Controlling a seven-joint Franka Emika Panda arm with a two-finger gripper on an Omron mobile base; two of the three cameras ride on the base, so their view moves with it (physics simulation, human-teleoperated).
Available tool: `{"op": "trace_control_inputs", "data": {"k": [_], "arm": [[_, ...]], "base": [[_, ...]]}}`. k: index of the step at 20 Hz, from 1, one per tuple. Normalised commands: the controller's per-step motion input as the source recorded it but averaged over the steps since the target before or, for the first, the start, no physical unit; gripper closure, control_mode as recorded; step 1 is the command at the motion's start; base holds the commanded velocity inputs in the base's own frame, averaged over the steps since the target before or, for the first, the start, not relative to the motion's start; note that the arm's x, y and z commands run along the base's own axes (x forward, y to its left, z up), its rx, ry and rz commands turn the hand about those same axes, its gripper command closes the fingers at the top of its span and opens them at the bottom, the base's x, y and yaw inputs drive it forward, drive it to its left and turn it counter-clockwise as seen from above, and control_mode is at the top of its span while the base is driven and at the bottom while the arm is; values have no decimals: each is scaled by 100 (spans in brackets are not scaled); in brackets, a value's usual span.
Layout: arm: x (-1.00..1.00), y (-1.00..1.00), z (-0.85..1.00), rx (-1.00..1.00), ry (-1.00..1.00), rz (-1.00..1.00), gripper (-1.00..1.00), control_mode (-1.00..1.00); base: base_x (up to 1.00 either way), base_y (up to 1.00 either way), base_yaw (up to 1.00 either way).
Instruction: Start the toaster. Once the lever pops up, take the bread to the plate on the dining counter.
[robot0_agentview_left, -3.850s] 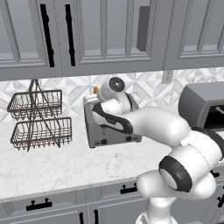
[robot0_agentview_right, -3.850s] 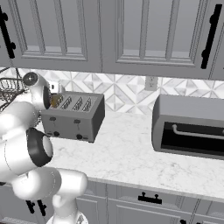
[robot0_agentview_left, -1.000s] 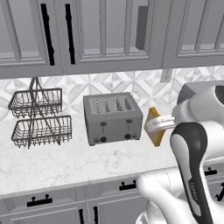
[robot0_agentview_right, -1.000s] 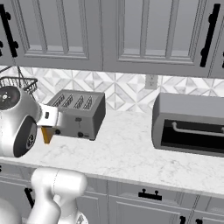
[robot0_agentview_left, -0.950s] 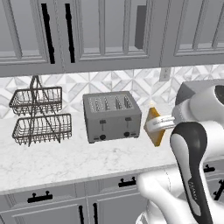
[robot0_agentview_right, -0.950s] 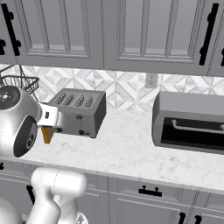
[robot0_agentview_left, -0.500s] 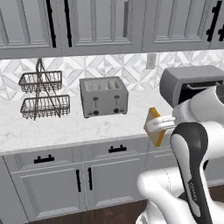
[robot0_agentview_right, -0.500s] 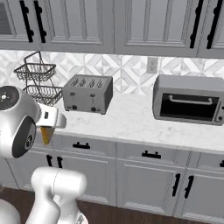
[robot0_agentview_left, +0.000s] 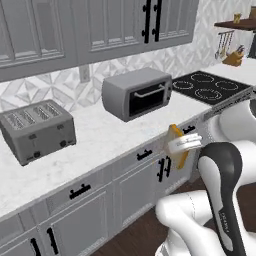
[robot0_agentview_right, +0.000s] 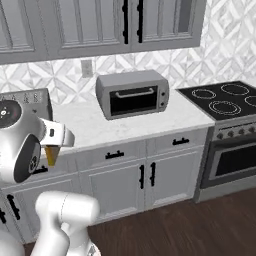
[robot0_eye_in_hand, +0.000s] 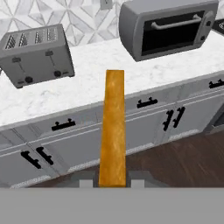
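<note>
Hand view: bread (robot0_eye_in_hand: 113, 131) sits edge-on between the two fingertips, orange-yellow, running straight up the middle of the frame from the bottom. Hand (robot0_eye_in_hand: 113, 183) is pinching the slice, one finger on each flat face.

Behind the slice: toaster (robot0_eye_in_hand: 37, 54) upper left on the white marble-look tabletop (robot0_eye_in_hand: 87, 94), slots up, both levers and both dark knobs facing the camera. Nothing of the slice is near the slots; it hangs out in front of the cabinet fronts, well apart from the toaster. Toaster oven (robot0_eye_in_hand: 168, 26) upper right on the same tabletop.

Left base view: bread (robot0_agentview_left: 176, 145) held upright at the hand (robot0_agentview_left: 183, 145), white fingers wrapped across it, level with the drawer fronts and off the tabletop edge. Toaster (robot0_agentview_left: 37, 130) far left, toaster oven (robot0_agentview_left: 137, 93) mid-frame, black cooktop (robot0_agentview_left: 210, 85) to the right. Knife block (robot0_agentview_left: 233, 57) and hanging utensils in the far right corner, too small to detail.

Right base view: bread (robot0_agentview_right: 51, 155) pokes out below the hand (robot0_agentview_right: 54, 145), mostly hidden by the white wrist. Toaster (robot0_agentview_right: 27, 99) partly hidden behind the arm at left edge. Toaster oven (robot0_agentview_right: 134, 93) centre, cooktop (robot0_agentview_right: 225, 102) with the range front below it on the right, dark wood floor (robot0_agentview_right: 175, 225) underneath.
</note>
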Motion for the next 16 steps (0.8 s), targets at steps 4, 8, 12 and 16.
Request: {"op": "trace_control_inputs", "data": {"k": [4, 8, 12, 16], "arm": [[0, 0, 0, 0, 0, 0, 100, 100], [0, 0, 0, 0, 0, 0, 100, 100], [0, 0, 0, 0, 0, 0, 100, 100], [0, 0, 0, 0, 0, 0, 100, 100]], "base": [[4, 0, -85], [22, 0, -79], [33, 0, -75], [42, 0, -74]]}}
